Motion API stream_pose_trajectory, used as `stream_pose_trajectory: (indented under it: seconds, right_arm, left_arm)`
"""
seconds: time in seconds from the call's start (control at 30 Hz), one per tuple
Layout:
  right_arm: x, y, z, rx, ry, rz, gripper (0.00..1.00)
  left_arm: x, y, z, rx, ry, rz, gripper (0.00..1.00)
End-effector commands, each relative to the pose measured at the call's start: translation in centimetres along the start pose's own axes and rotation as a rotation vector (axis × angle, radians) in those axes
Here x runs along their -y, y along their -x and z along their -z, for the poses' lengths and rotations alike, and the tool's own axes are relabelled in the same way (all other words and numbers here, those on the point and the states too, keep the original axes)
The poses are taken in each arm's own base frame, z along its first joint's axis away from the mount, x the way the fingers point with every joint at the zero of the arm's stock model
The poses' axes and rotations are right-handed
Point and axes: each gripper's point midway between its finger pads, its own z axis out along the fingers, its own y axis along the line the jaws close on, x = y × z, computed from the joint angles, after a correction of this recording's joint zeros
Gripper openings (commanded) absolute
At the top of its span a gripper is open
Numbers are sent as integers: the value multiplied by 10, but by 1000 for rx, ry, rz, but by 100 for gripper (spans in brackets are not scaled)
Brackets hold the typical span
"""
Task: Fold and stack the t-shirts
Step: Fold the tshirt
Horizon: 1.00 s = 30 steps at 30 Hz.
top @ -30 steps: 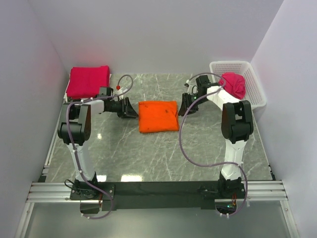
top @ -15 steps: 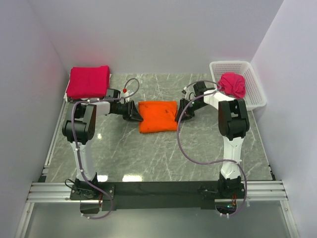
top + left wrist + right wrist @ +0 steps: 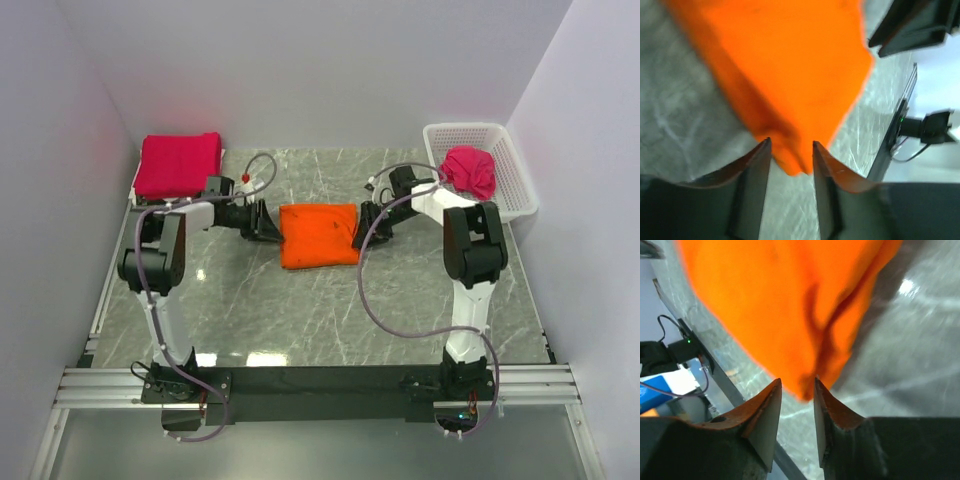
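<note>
Counter (image 3: 320, 310): grey marble look, everything sits on it. The white basket (image 3: 522, 200) is beyond the right end effector (image 3: 796, 382), on that arm's outer side and well apart from its fingers. The folded crimson pile (image 3: 180, 165) lies behind and outward of the left end effector (image 3: 790, 145), near it but not touching. We cannot tell how many shirts are in it. The orange shirt (image 3: 318, 235) lies flat on the counter directly between the two end effectors, folded to a neat rectangle with one short side facing each. The crumpled crimson shirt (image 3: 472, 170) is bunched in the basket, unfolded, past the right end effector.

Left end effector: low at the orange shirt's left edge, fingers a narrow gap apart, an orange corner showing in that gap. We see no squeeze on the cloth, so we read it as not closed. Right end effector: same at the right edge, fingers slightly apart, orange tip in the gap, not clamped as far as we can see.

Progress, our judgement: the crimson pile is folded and placed. The orange shirt is folded but not stacked on the pile. The basket shirt is not folded. Left to do: lift the orange shirt onto the pile, then pull out, fold and stack the basket shirt. Roughly past halfway.
</note>
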Motion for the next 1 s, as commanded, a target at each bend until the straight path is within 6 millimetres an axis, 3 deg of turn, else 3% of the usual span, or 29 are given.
stream_pose_trajectory:
  seconds: [0.0,0.07,0.1,0.13,0.17,0.2,0.23,0.27,0.3,0.37,0.5,0.6,0.63,0.67,0.73,0.97]
  right_arm:
    - [-44,33,47,176,-7,179,40]
    - [-37,49,51,212,-59,177,40]
    - [-40,66,58,245,-73,193,40]
    - [-30,70,52,229,-81,151,39]
    - [-27,77,51,234,-80,140,39]
    - [-23,86,48,241,-78,130,39]
    - [-21,93,47,253,-80,118,40]
    - [-19,98,45,257,-77,114,40]
    - [-15,107,43,265,-78,98,41]
    - [-11,117,40,276,-77,86,41]
    - [-2,136,35,296,-68,38,42]
    - [2,136,30,291,-68,18,47]
    - [3,138,28,294,-63,15,49]
    - [3,137,27,289,-58,11,54]
    - [3,136,24,283,-40,0,55]
    - [11,134,14,262,-11,-35,52]
  left_arm:
    - [73,45,38,102,-91,-380,46]
    - [88,52,41,135,-64,-570,56]
    - [92,49,38,134,-55,-633,57]
    - [102,42,30,117,-60,-718,58]
    - [109,48,32,145,-21,-894,59]
    - [114,29,16,109,-19,-980,59]
    - [117,24,11,108,-3,-1073,60]
    - [124,31,11,141,50,-1259,61]
    - [129,8,-6,107,29,-1342,61]
    - [136,1,-14,122,51,-1533,61]
    - [163,-14,-51,250,62,-1817,60]
    - [165,-26,-78,261,67,-1888,59]
    - [174,-21,-82,308,72,-1921,59]
    - [167,-26,-91,294,71,-1929,59]
    - [176,-29,-99,335,65,-1980,58]
    - [156,-47,-132,275,59,-2047,53]
